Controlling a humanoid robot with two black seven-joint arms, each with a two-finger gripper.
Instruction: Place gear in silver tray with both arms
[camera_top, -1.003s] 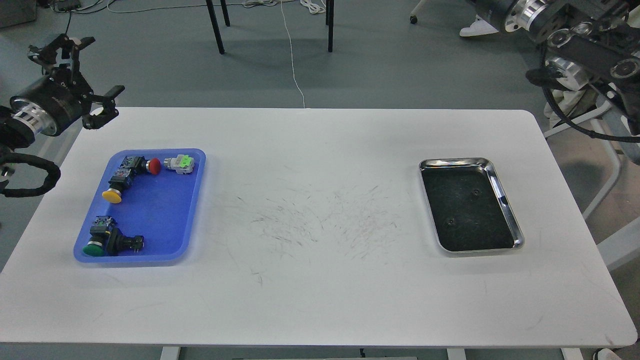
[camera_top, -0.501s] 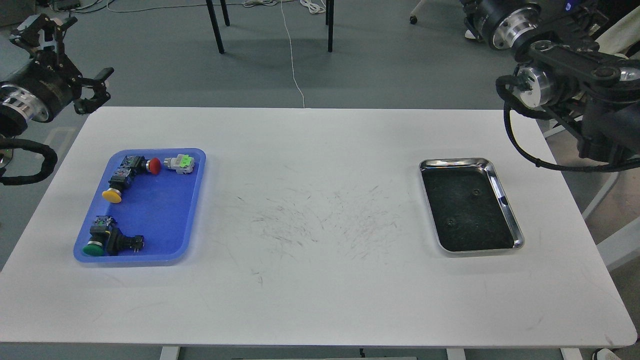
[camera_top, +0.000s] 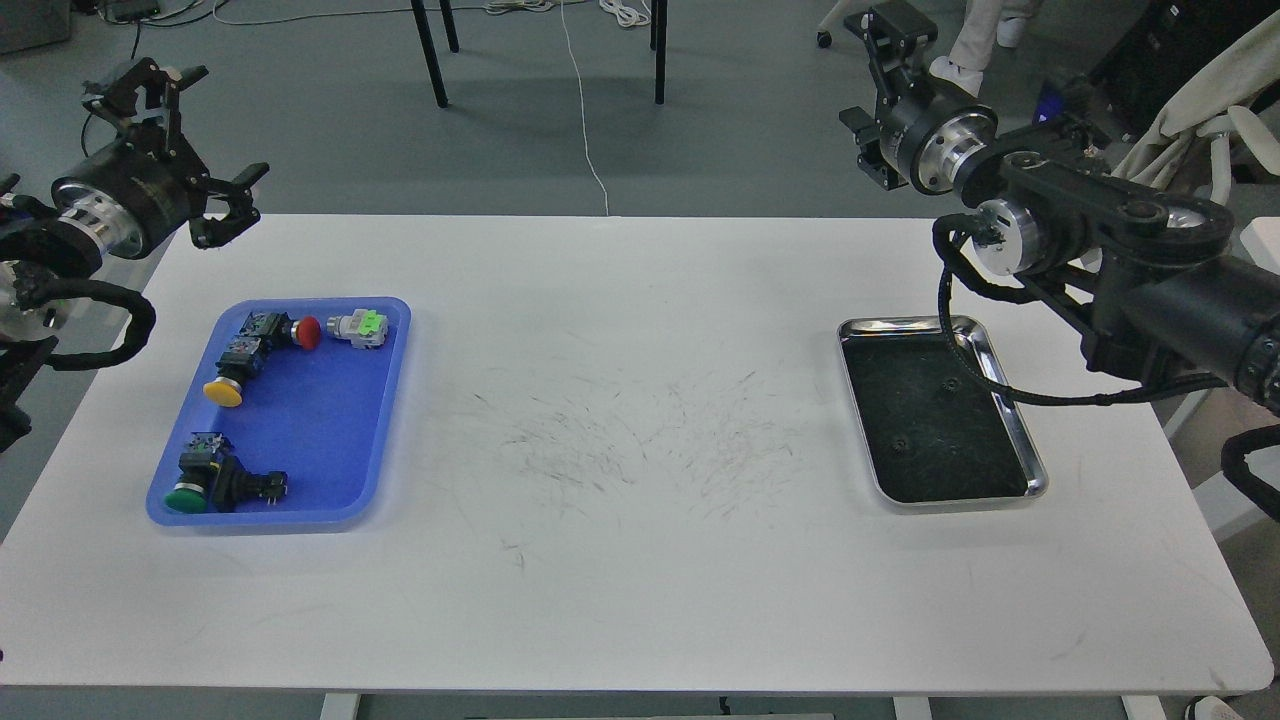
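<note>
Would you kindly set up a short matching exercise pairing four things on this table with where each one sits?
Things:
1. silver tray
2. yellow push button
3. green push button
4. blue tray

Places:
A. near corner of the blue tray
B. table's left side
C. table's right side
D. blue tray, below the red push button

Pairs: 1-C, 2-D, 3-A, 4-B

We identify a lab: scratched white rectangular worktable (camera_top: 640, 560), grey floor behind it strewn with white cables (camera_top: 585, 110).
</note>
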